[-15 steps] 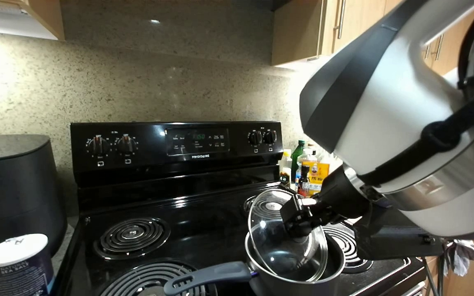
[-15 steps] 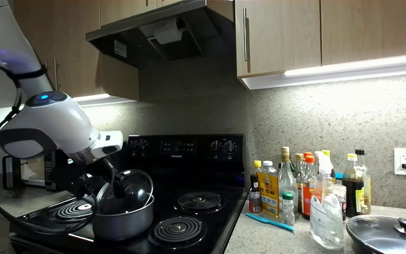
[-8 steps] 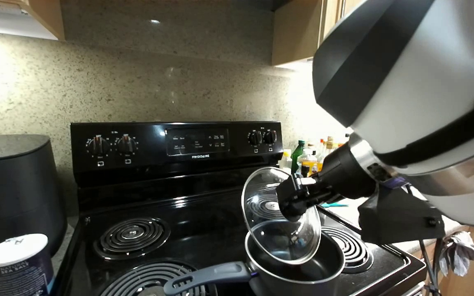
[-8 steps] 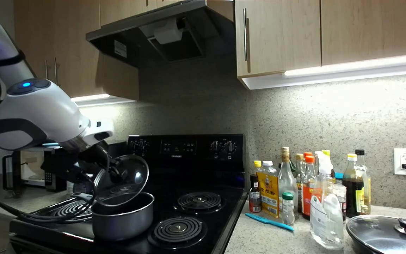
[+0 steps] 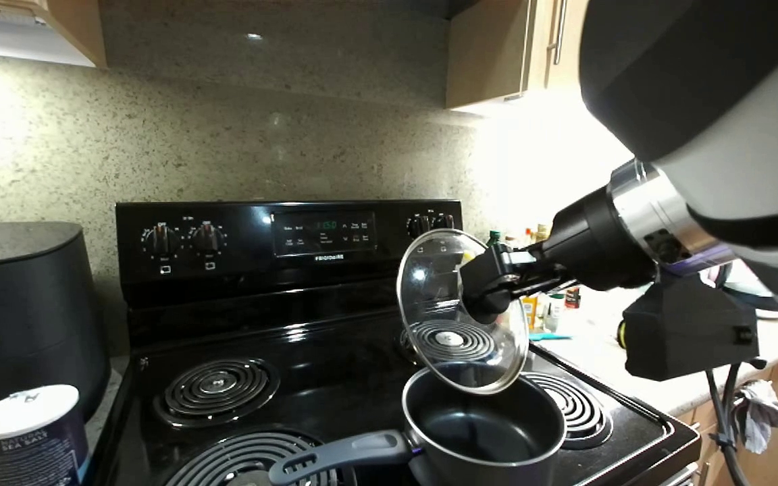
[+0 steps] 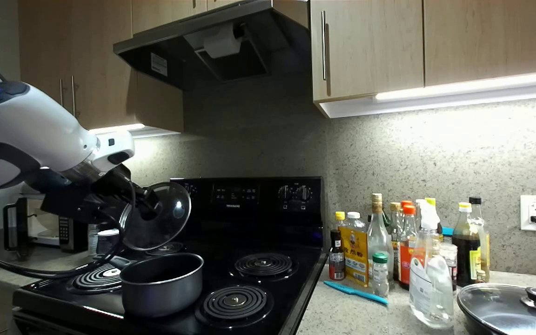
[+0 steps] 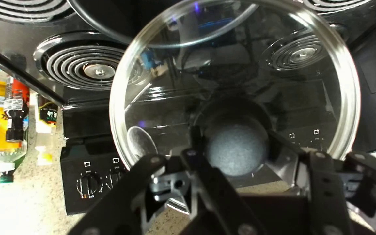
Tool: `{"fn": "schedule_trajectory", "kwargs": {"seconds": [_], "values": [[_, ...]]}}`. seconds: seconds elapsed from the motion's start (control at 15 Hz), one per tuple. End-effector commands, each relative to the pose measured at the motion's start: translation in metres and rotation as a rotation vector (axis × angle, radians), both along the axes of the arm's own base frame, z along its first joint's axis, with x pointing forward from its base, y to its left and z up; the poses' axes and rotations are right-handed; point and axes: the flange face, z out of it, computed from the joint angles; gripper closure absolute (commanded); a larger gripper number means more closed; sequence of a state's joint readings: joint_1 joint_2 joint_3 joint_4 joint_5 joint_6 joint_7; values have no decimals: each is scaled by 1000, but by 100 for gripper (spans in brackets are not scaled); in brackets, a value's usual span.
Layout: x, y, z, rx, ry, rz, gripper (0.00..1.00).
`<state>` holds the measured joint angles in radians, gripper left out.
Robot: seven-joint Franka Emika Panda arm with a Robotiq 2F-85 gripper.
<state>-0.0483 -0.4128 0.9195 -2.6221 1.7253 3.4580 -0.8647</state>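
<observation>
The gripper (image 7: 234,143) is closed around the knob (image 7: 237,151) of one glass lid (image 5: 437,304), which hangs tilted just right of the frame's centre in an exterior view, above and apart from one saucepan (image 5: 480,432) at lower right of centre. A second lid (image 6: 493,309) lies at the lower right in an exterior view. Four coil burners (image 5: 217,383) and four dials (image 5: 205,238) show on the stove (image 5: 335,401), branded "FRIGIDAIRE". One canister (image 5: 28,439), lower left, reads "NATURAL SEA SALT"; its smaller lettering is illegible.

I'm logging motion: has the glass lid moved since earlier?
Yes, up: the glass lid, earlier below the control panel in an exterior view, now overlaps it.
</observation>
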Motion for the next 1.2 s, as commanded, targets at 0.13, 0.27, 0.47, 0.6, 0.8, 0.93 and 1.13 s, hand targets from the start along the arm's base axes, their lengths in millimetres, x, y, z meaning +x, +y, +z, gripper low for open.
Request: {"fn": "schedule_trajectory", "kwargs": {"seconds": [0.13, 0.27, 0.47, 0.6, 0.8, 0.93, 1.13], "values": [[-4, 2, 11, -24, -48, 5, 77], [-8, 6, 20, -41, -89, 12, 77], [-13, 12, 35, -50, -146, 15, 77], [-10, 12, 22, -42, -96, 24, 52], [-14, 13, 28, -50, -120, 26, 52], [-13, 13, 28, -50, -121, 24, 52], [-13, 12, 28, -50, -121, 22, 52]]}}
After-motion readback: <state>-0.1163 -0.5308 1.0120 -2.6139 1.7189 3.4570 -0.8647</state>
